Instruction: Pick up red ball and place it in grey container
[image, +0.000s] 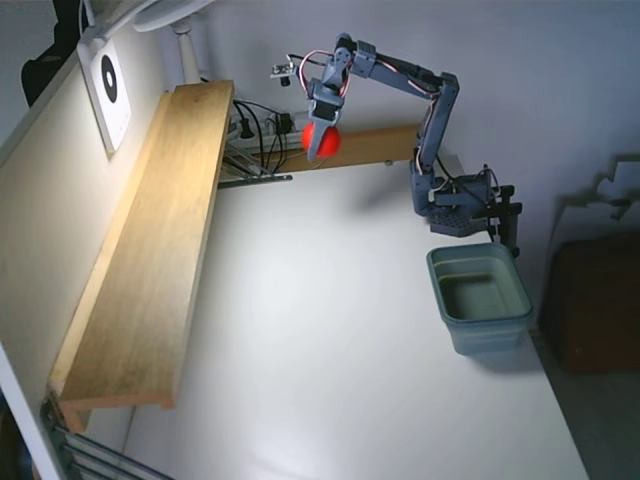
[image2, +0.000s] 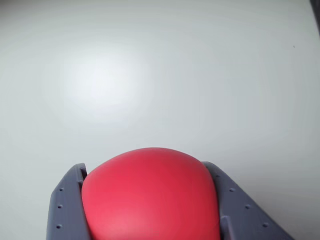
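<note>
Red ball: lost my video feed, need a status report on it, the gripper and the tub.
Gripper shut on red ball, held above table. Grey container empty, by arm base, off to the right in fixed view. Nothing in the way on the white table.

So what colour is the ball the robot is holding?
Bright red, plain with no marks. The red ball shows best in the wrist view, gripped by the end effector.

Smooth, faintly glossy red ball (image2: 150, 197); matt grey plastic fingers (image2: 65, 210); matt plastic grey container (image: 482, 305); pale grained wooden shelf (image: 150, 250); smooth white table (image: 330, 330).
</note>
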